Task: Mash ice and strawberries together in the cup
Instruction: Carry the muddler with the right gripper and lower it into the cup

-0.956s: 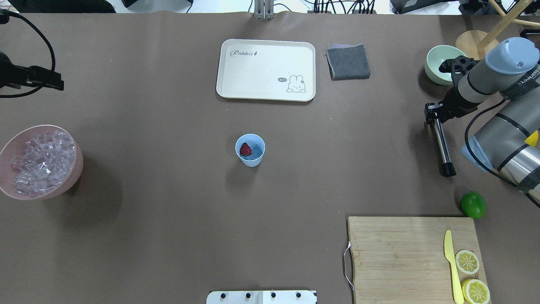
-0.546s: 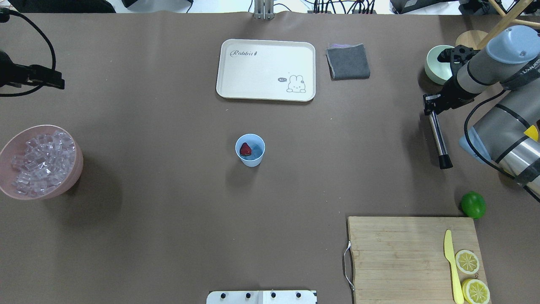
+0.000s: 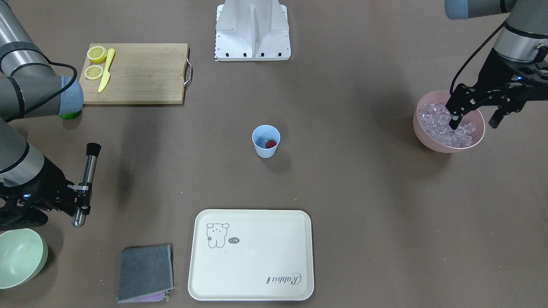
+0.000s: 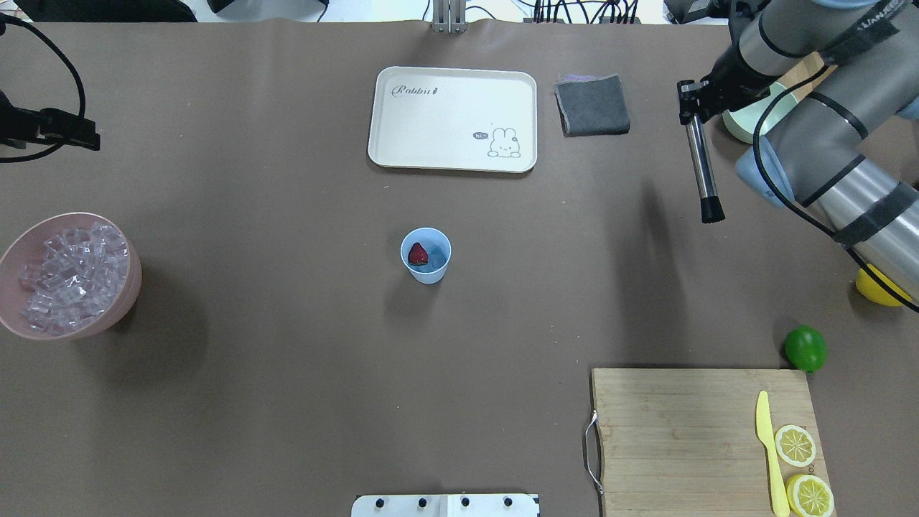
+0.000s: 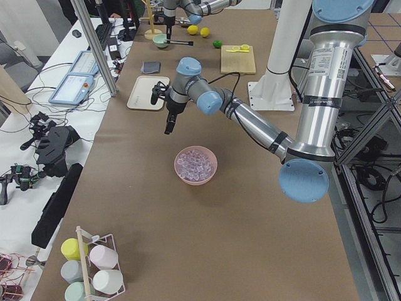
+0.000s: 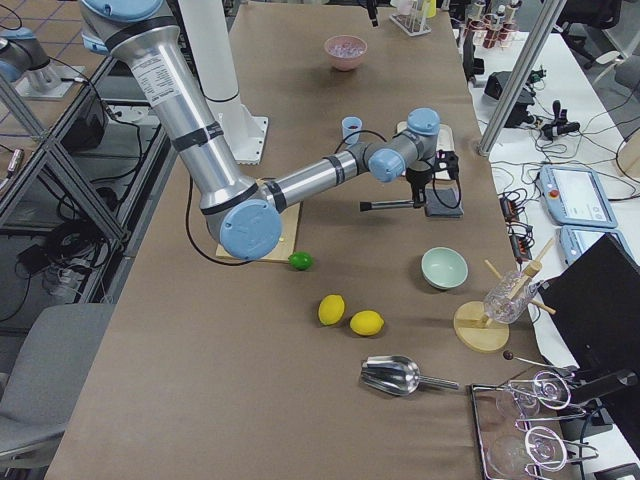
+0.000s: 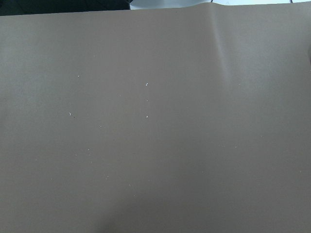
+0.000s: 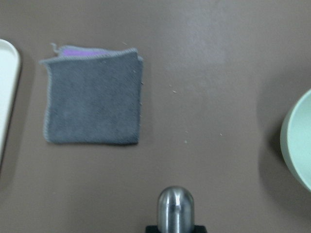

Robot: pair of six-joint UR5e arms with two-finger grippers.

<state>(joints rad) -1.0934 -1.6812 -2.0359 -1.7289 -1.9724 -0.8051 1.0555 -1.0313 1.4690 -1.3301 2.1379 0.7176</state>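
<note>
Sitting upright in the middle of the bench [image 4: 287,373], the cup [image 4: 426,257] has the strawberry [image 4: 418,253] inside it; whether any ice lies in there beside it I cannot tell. The ice [image 4: 72,273] I can see is heaped in the pink bowl [image 4: 115,321], well apart from the cup on my left side.

I judge the cup to be light, thin plastic that would slide or tip under a downward push, so I would take it around its wall, low down, with one pincer while the other presses. The berry is soft and should crush at once. The cubes are hard, small and probably slick, likely to skate out from under the tool.

My left pincer [image 3: 474,120] is apart and empty, raised above the bench close to the pink bowl and not down among the cubes. My right pincer [image 4: 691,97] is clamped on the bare metal end of the masher [image 4: 700,165], which lies level in the air with its black tip pointing back toward me. It is stiff, smooth steel, so I want a firm hold.

Farther out are the grey cloth [image 4: 593,105], the tray [image 4: 452,118], a green bowl [image 3: 19,256], a lime [image 4: 805,348] and the cutting board [image 4: 682,431].
</note>
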